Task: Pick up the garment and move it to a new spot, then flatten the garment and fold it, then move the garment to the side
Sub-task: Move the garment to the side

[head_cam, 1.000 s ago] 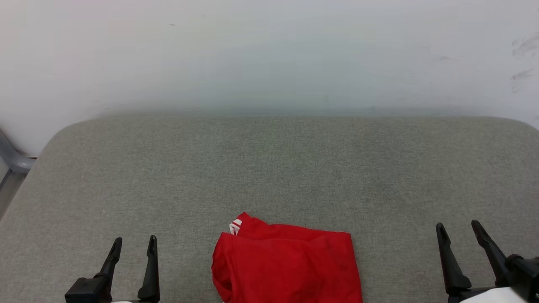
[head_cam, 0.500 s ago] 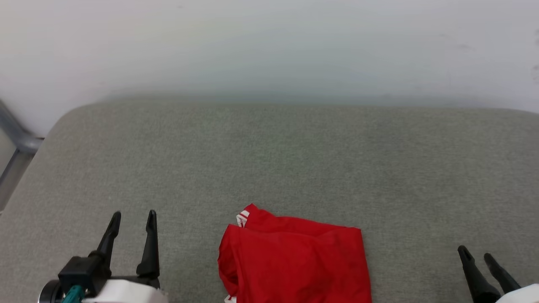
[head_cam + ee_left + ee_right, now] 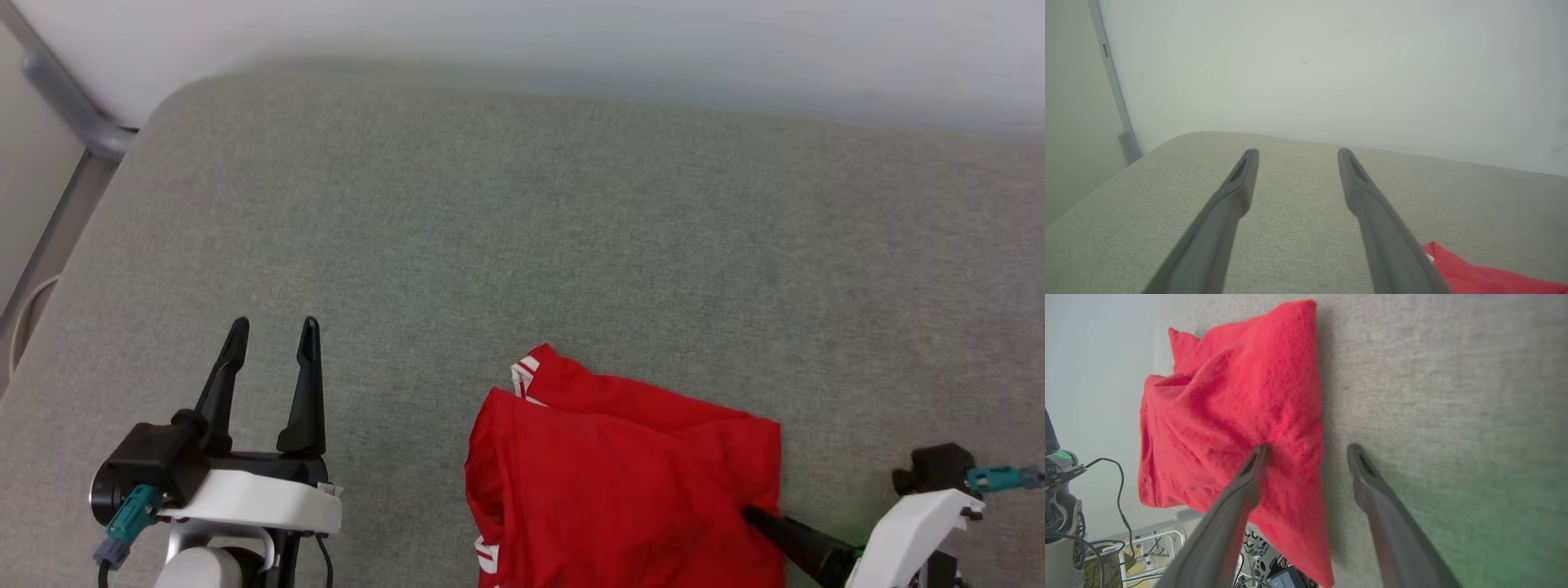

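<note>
Here, the right hand (image 3: 1308,448) lies low at the right border of the garment (image 3: 620,482) with its two fingers spread. One fingertip meets the red cloth just inside the border, and the other stands over the bare grey fabric of the counter (image 3: 571,204) just beside it. The left hand (image 3: 273,322) hovers well to the left of the garment, fingers likewise spread and holding nothing, pointing toward the far wall (image 3: 571,33).

The step in hand appears to be a grasp at that right border. What the grasp serves is not settled. A compact, layered bundle fits a bunched shirt that is to be lifted to a new spot, and equally a folded one that is to go to the side. In either case the next move calls for the spread fingers to close on the border and catch every layer. Soft cloth pinched by its top sheet alone would probably fall open.

The garment lies near the counter's front edge, right of the middle, and runs out of the head view at the bottom. It shows plain red, roughly rectangular, with soft wrinkles and a rolled fold along its left side. Red-and-white striped trim peeps out at the far left corner and again low on the left. No lettering is visible.
</note>
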Robot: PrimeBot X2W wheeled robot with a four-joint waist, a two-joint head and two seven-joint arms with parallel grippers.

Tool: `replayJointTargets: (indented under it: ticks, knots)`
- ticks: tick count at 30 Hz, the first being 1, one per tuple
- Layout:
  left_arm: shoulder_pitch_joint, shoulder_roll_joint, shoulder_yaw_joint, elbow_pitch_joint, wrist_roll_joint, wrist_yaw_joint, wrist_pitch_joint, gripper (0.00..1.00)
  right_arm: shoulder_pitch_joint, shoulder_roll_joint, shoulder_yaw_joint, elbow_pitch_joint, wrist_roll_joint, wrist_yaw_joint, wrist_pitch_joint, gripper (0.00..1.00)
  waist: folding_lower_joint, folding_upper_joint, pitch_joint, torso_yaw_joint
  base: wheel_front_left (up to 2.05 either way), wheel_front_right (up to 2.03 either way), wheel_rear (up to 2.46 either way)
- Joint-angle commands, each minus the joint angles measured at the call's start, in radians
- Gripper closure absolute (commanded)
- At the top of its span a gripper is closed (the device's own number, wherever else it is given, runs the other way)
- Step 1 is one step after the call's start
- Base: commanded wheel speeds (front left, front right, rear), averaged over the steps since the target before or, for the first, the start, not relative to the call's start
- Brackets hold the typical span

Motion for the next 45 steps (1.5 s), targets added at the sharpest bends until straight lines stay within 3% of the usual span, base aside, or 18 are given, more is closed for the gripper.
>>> replayJointTargets:
  ticks: [1, 10, 11, 12, 13, 20, 28, 38, 45]
  knots:
    - [-0.015, -0.005, 0.007, 0.004, 0.008, -0.007, -0.004, 0.0, -0.013, -0.001, 0.008, 0.01, 0.0, 0.0, 0.006, 0.0, -0.0002, -0.0001, 0.022, 0.018, 0.0, 0.0, 0.0]
    - [-0.04, -0.049, 0.056, 0.024, 0.041, -0.051, -0.004, 0.0, -0.034, 0.015, 0.075, 0.12, -0.017, -0.002, 0.054, 0.0, -0.0002, -0.0001, 0.055, 0.038, 0.0, 0.0, 0.0]
    - [-0.04, -0.053, 0.061, 0.027, 0.046, -0.056, -0.004, 0.0, -0.039, 0.016, 0.081, 0.126, -0.021, -0.002, 0.05, 0.22, -0.0002, -0.0001, 0.055, 0.039, 0.0, 0.0, 0.0]
    - [-0.041, -0.056, 0.065, 0.028, 0.049, -0.058, -0.004, 0.0, -0.045, 0.018, 0.09, 0.127, -0.027, -0.002, 0.046, 0.77, -0.0002, -0.0001, 0.056, 0.04, 0.0, 0.0, 0.0]
    - [-0.041, -0.059, 0.069, 0.031, 0.051, -0.061, -0.004, 0.0, -0.05, 0.02, 0.093, 0.127, -0.027, -0.002, 0.041, 1.0, -0.0002, -0.0001, 0.054, 0.04, 0.0, 0.0, 0.0]
    - [-0.019, -0.076, 0.083, 0.049, 0.076, -0.075, -0.004, 0.0, -0.081, 0.0, 0.123, 0.079, -0.029, -0.001, 0.006, 1.0, -0.0002, -0.0001, 0.008, 0.029, 0.0, 0.0, 0.0]
    - [0.02, -0.08, 0.092, 0.038, 0.104, -0.082, -0.004, 0.0, -0.078, -0.094, 0.166, -0.011, -0.116, 0.0, -0.04, 1.0, -0.0002, -0.0001, -0.064, -0.033, 0.0, 0.0, 0.0]
    - [0.033, -0.061, 0.069, 0.004, 0.113, -0.087, -0.003, 0.0, -0.088, -0.2, 0.12, -0.057, -0.242, 0.0, -0.032, 1.0, -0.0002, -0.0001, -0.041, -0.219, 0.0, 0.0, 0.0]
    - [0.005, -0.014, 0.056, -0.04, 0.105, -0.09, 0.0, 0.0, -0.192, -0.213, 0.154, -0.049, -0.289, 0.0, -0.042, 1.0, -0.0002, -0.0001, 0.051, -0.39, 0.0, 0.0, 0.0]
